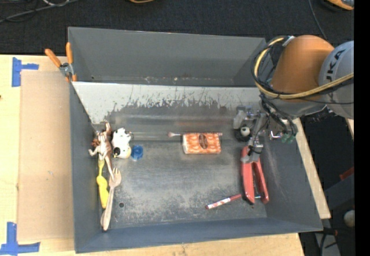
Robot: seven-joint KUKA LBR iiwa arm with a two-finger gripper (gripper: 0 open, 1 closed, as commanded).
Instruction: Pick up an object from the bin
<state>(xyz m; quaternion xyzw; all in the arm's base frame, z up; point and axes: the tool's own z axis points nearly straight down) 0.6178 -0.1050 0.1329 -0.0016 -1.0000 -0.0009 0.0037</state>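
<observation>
Close to the right wall of the bin [293, 185], the gripper [253, 139], open or shut I cannot tell, hovers at the head of the red-handled pliers [254, 182], where a pinch might slip off or scrape that wall.

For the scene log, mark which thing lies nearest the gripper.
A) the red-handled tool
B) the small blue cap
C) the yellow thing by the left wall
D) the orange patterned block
A: the red-handled tool has its upper end right at the gripper; the other three lie farther to the view's left.
</observation>
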